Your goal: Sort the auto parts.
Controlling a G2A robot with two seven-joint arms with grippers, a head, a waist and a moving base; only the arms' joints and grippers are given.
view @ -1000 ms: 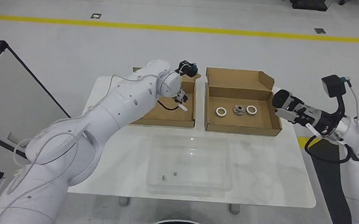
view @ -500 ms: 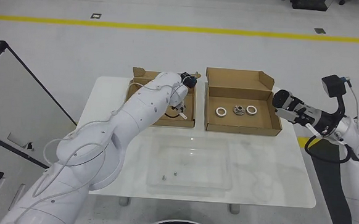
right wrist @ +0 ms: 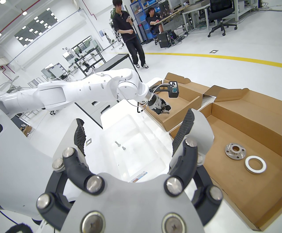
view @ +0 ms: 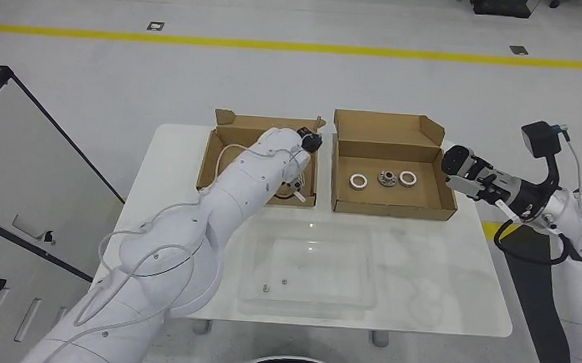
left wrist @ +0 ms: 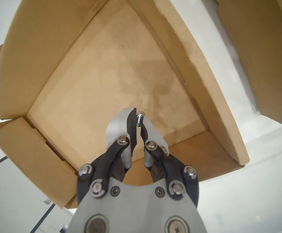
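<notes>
Since a second ago the left arm has swung right and nearer across the left box (view: 234,163), uncovering its left half, while the right arm has stayed put. Nearest, the clear tray (view: 308,308) holds two small screws (view: 265,288), close together in its near left part; these are left to sort. Beyond it, the left gripper (left wrist: 137,117) hangs over the left box's near right part, clenched on a screw (left wrist: 138,120) pinched between its pads above bare cardboard floor; the drop is not yet made. Further right, the right box (view: 425,198) already has two rings (view: 358,182) in a row with a flange (view: 385,178) between them. The right gripper (right wrist: 134,119) sits at that box's right edge, spread wide and carrying nothing. By my reckoning the larger parts are sorted, one screw is about to land, and two remain.
</notes>
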